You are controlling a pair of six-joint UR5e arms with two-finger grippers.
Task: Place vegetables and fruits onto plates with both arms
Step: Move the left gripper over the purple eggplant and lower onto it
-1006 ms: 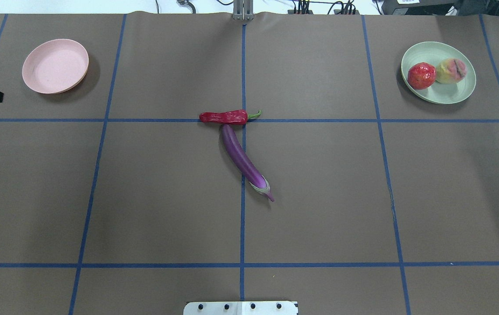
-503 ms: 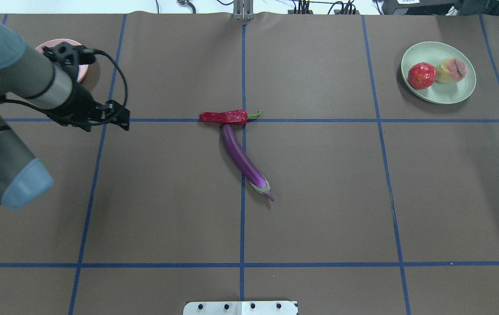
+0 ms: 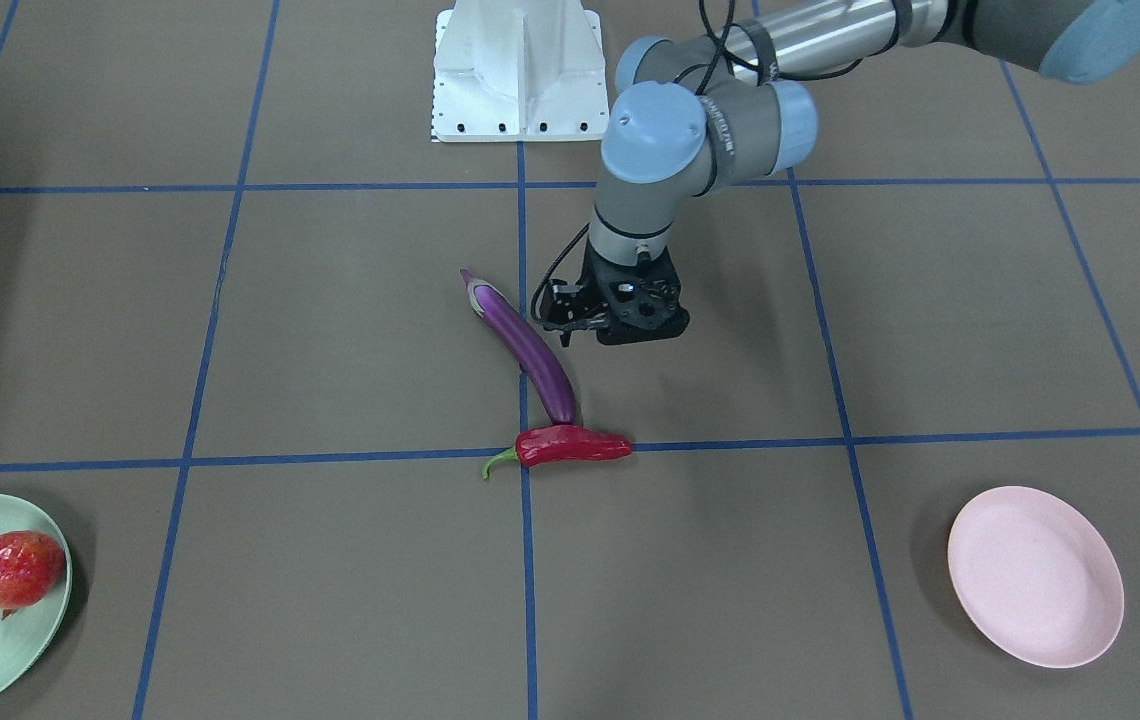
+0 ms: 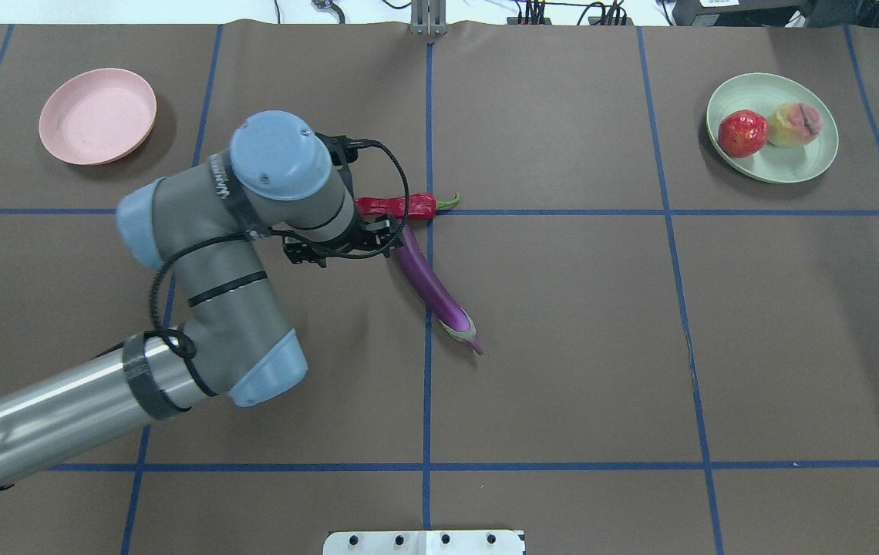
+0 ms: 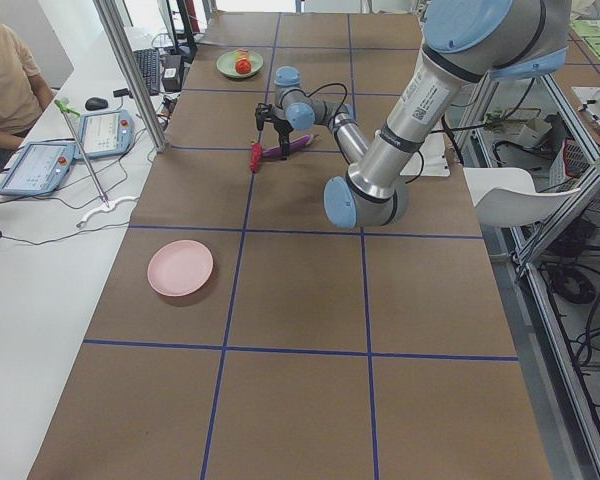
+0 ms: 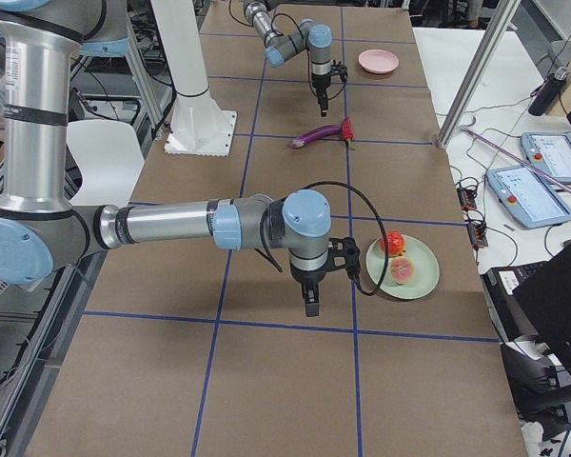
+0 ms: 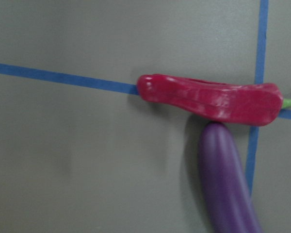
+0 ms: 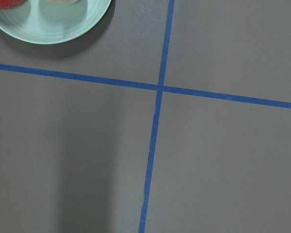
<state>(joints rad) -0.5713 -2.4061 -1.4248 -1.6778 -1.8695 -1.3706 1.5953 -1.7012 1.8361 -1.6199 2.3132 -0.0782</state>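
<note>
1. A brown table (image 4: 563,347) marked with blue tape lines fills the space, with desks and screens along one side.
2. The left gripper (image 3: 630,330) hangs low near the table's middle. Its wrist hides the fingers from overhead, but it stands wide open.
3. The chili (image 4: 401,206) lies just beyond it, partly covered by the wrist. The eggplant (image 4: 432,289) is just beside it, its blunt tip touching the chili.
4. The pink plate (image 4: 96,116) sits well apart from it.
5. The right gripper (image 6: 311,307) shows only from the side, and its opening is unclear.
6. Near it is the green plate (image 4: 794,166), holding the pomegranate (image 4: 742,133) and the peach (image 4: 794,125).
</note>
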